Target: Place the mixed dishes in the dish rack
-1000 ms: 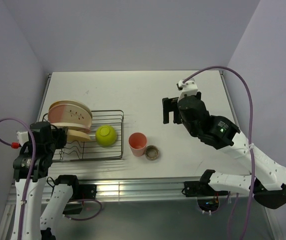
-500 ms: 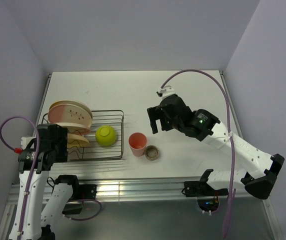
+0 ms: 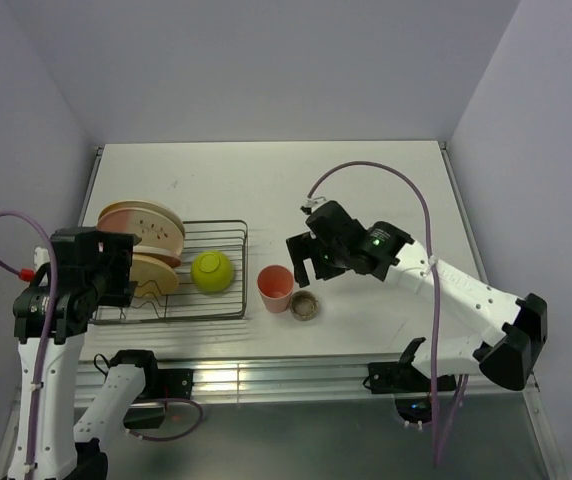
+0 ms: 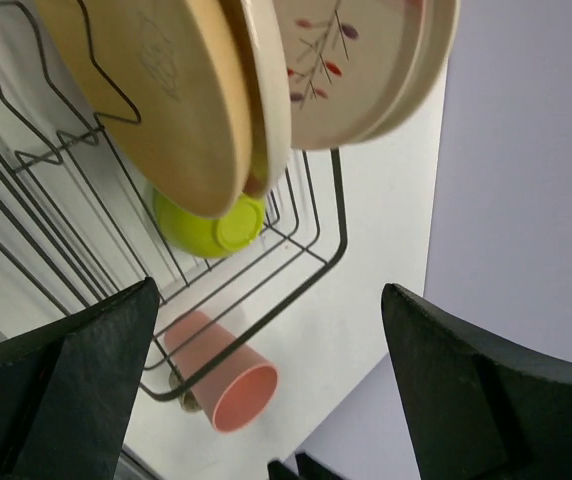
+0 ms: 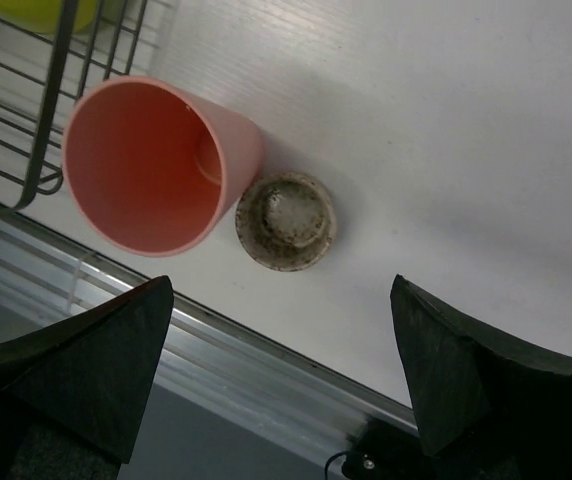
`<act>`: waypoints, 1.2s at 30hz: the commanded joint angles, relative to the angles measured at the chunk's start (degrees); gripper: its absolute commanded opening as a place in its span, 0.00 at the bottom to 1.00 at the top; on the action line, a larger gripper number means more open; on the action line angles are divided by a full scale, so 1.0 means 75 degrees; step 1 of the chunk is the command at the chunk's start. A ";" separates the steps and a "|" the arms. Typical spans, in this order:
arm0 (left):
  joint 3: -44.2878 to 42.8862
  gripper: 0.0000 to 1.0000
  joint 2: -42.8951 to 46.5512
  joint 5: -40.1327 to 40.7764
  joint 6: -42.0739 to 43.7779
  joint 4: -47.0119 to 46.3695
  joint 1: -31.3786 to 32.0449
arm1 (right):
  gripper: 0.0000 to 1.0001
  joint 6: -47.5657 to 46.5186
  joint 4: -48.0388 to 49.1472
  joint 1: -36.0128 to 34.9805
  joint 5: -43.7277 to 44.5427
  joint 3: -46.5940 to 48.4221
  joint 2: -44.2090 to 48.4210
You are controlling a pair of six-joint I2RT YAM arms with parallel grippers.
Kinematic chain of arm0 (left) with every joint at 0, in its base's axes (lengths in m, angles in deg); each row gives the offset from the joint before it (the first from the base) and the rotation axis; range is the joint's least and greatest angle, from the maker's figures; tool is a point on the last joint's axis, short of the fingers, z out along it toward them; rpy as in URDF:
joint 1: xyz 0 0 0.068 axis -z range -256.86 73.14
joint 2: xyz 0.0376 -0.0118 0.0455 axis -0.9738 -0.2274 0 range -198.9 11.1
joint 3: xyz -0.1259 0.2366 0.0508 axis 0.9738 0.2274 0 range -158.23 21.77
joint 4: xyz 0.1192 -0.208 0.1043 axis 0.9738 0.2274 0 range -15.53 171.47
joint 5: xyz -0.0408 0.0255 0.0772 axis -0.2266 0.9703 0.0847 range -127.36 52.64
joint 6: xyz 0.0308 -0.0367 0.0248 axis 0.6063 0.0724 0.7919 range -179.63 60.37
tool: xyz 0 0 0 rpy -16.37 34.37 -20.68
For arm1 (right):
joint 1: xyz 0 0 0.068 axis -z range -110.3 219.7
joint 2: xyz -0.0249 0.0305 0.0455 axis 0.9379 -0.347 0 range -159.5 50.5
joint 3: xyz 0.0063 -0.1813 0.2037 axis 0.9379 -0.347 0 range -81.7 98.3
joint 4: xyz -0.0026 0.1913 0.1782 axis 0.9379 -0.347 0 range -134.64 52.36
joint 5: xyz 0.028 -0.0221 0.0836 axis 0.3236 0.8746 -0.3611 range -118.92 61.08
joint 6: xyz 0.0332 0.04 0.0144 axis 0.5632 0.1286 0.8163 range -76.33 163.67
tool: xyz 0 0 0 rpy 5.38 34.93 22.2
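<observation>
Left gripper [image 4: 266, 300] spread wide, holding nothing, beside plates [image 3: 142, 228] upright at left end of dish rack [image 3: 228, 224], yellow-green bowl [image 3: 212, 271] inside rack, right gripper [image 5: 281, 290] wide open, empty, above pink cup [image 5: 146, 165] and tiny grey-brown cup [image 5: 286, 222], side by side on table [image 3: 366, 180] just right of rack

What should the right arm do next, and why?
Probably lower the open right gripper onto the tiny grey-brown cup. It sits nearly centred under the gripper, on the table beside the pink cup, both outside the dish rack.
</observation>
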 commanded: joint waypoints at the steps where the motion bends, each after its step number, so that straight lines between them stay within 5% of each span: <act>1: -0.0411 0.99 -0.0004 -0.0796 0.0486 0.0171 -0.0020 | 0.96 -0.0066 0.0555 0.0052 -0.0568 0.0537 -0.0440; 12: -0.1922 0.96 -0.0367 -0.1839 0.1410 0.0302 -0.0020 | 0.78 -0.0102 0.0930 0.0040 -0.1670 0.0749 -0.2221; 20: -0.1690 0.88 -0.1035 -0.4380 0.2162 -0.3187 -0.0020 | 0.34 0.0015 0.0942 0.0040 -0.1414 0.0971 -0.2504; 24: -0.1724 0.89 -0.1515 -0.5330 0.2769 -0.3789 -0.0009 | 0.21 0.0039 0.0872 0.0040 -0.1132 0.1112 -0.2539; 27: -0.1923 0.89 -0.1867 -0.5729 0.3238 -0.4035 -0.0009 | 0.02 -0.0020 0.0709 0.0040 -0.0933 0.1311 -0.2668; 36: -0.1362 0.94 -0.2208 -0.7872 0.3394 -0.6574 0.0015 | 0.00 -0.0266 -0.1152 0.0612 -0.0087 0.4343 -0.2281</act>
